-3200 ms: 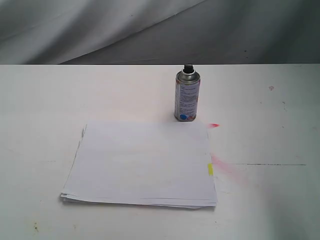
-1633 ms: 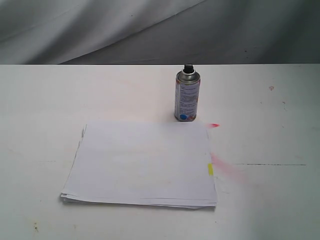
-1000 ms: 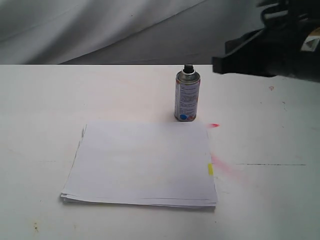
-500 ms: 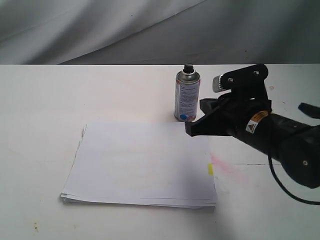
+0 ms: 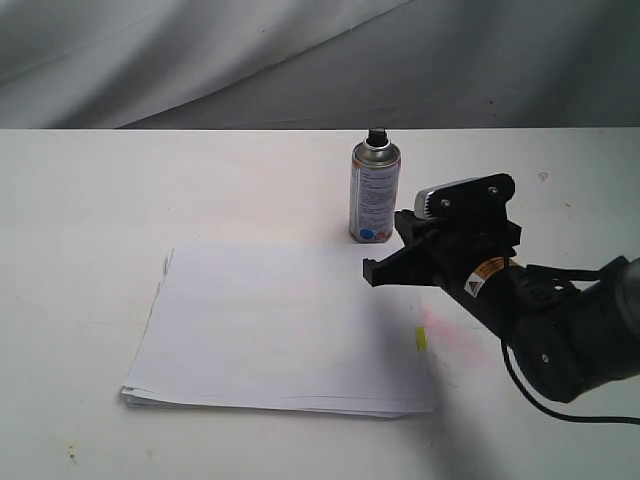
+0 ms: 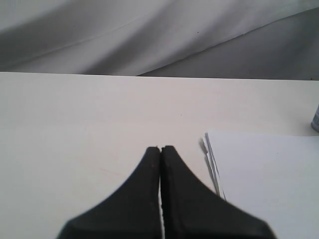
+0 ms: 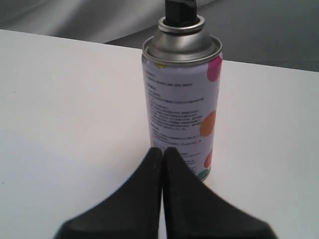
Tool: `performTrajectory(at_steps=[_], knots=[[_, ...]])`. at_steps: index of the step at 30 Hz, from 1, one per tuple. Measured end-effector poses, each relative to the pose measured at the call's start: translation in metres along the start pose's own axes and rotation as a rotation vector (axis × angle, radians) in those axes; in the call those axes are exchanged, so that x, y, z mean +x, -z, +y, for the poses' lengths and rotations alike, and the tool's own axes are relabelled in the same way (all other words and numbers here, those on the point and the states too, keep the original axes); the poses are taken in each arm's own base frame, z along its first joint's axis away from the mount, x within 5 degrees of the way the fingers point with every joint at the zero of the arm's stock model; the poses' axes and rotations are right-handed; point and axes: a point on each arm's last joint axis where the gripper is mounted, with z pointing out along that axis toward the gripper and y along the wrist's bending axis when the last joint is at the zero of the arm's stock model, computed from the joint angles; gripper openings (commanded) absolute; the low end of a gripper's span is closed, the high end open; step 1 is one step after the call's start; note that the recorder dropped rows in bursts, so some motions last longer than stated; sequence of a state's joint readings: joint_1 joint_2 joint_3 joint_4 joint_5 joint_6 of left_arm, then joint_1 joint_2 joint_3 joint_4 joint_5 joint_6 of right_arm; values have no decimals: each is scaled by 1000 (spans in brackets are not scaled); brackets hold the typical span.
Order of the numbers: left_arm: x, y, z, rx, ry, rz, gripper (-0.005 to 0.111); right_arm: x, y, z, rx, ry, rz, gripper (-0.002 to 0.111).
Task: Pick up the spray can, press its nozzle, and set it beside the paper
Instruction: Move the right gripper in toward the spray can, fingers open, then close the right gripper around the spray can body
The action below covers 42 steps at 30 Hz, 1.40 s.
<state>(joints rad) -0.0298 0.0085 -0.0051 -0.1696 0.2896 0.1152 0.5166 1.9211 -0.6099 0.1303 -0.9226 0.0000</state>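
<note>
The spray can (image 5: pixel 375 196) stands upright on the white table just beyond the paper's far right corner, its black nozzle (image 5: pixel 377 135) on top. The paper (image 5: pixel 280 330) lies flat, with a yellow tab (image 5: pixel 421 340) on its right edge. My right gripper (image 5: pixel 370 271) is shut and empty, hovering low over that paper corner, a short way in front of the can. In the right wrist view the can (image 7: pixel 182 99) and nozzle (image 7: pixel 180 11) fill the space straight ahead of the shut gripper (image 7: pixel 162 149). My left gripper (image 6: pixel 160 148) is shut and empty over bare table, beside the paper (image 6: pixel 264 184).
A pink stain (image 5: pixel 445 330) marks the table (image 5: pixel 90 200) right of the paper. A grey cloth backdrop (image 5: pixel 200 60) hangs behind the table's far edge. The right arm's cable (image 5: pixel 540 400) trails near the front right.
The right arm came in from the upper right and dropped down toward the can; it now sits lower and nearer the paper's corner. Can and paper have not moved.
</note>
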Motion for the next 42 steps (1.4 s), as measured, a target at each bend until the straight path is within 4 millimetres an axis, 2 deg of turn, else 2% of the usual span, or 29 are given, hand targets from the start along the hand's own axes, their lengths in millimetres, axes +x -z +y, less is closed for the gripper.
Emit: performTrajectory(at_steps=[7, 9, 14, 18, 20, 22, 37, 39, 42], knots=[[0, 0, 0, 0, 0, 0, 0, -1, 0, 0, 5, -4, -18, 0], [0, 0, 0, 0, 0, 0, 0, -1, 0, 0, 5, -4, -18, 4], [0, 0, 0, 0, 0, 0, 0, -1, 0, -2, 23, -17, -18, 32], [0, 0, 0, 0, 0, 0, 0, -1, 0, -4, 38, -28, -18, 66], [0, 0, 0, 0, 0, 0, 0, -1, 0, -4, 40, -29, -18, 76], [0, 0, 0, 0, 0, 0, 0, -1, 0, -4, 40, -29, -18, 82], [0, 0, 0, 0, 0, 0, 0, 3, -2, -6, 67, -45, -17, 83], [0, 0, 0, 0, 0, 0, 0, 9, -7, -7, 76, -48, -2, 83], [0, 0, 0, 0, 0, 0, 0, 8, -27, -5, 74, -45, -21, 83]])
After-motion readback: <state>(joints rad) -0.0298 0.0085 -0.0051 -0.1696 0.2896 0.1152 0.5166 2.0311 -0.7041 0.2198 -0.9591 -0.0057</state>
